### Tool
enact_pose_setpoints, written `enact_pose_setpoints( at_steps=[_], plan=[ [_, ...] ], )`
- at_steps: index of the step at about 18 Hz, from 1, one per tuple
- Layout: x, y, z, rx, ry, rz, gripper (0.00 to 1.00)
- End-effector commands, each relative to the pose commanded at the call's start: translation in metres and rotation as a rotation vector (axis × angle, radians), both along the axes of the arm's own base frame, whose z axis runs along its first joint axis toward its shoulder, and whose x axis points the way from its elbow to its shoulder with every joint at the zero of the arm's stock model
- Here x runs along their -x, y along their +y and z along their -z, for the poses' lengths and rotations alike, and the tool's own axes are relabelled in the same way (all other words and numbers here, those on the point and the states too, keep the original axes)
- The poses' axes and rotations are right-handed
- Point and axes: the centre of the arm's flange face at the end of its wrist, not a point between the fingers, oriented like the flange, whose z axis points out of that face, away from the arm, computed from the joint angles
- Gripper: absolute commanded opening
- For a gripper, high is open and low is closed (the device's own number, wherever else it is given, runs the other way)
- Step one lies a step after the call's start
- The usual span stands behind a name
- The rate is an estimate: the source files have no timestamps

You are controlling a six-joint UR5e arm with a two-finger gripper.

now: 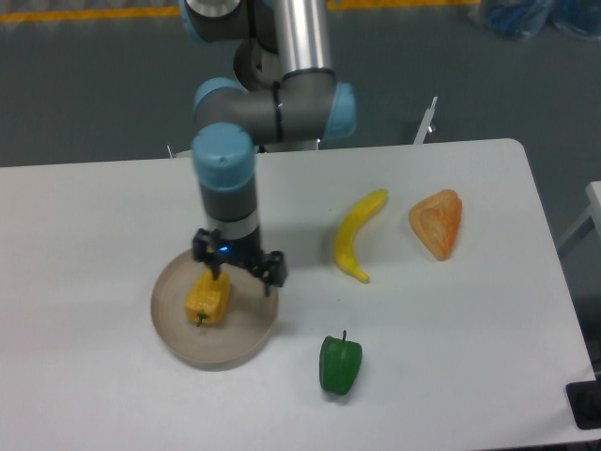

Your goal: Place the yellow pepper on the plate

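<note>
The yellow pepper (208, 299) is on the plate (246, 343), lying left of the plate's centre with its dark stem pointing toward the near edge. Right above it sits the gripper (222, 278), pointing straight down from the arm (225, 188), a small blue light glowing on its body. One fingertip seems from this angle to reach down to the pepper's top edge. The fingers are spread apart, not clamped on it, but I can't tell whether that tip is touching it.

The plate rests on the left half of the white table (451, 376), about midway between front and back. Off the plate, to the right and closer to the front edge, a green pepper (340, 365) stands with its stem up. Further back and right, a banana (359, 235) lies curved. Just beyond it, an orange wedge-shaped fruit piece (438, 224) lies close to the right edge, apart from the banana.
</note>
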Motion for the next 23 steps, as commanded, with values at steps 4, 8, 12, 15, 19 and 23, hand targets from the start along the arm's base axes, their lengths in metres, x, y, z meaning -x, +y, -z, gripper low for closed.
enact_pose_setpoints(
  at_steps=[4, 8, 12, 15, 19, 23],
  plan=[
    [0.068, -0.019, -0.025, -0.024, 0.053, 0.005, 1.00],
    [0.109, -0.021, -0.042, -0.022, 0.119, 0.125, 1.00],
    [0.144, -0.022, -0.049, 0.016, 0.194, 0.129, 1.00],
    [0.150, -0.017, -0.051, 0.027, 0.214, 0.159, 1.00],
    [0.152, -0.013, -0.049, 0.030, 0.216, 0.166, 1.00],
    [0.151, -0.014, -0.045, 0.035, 0.213, 0.166, 1.00]
  ],
)
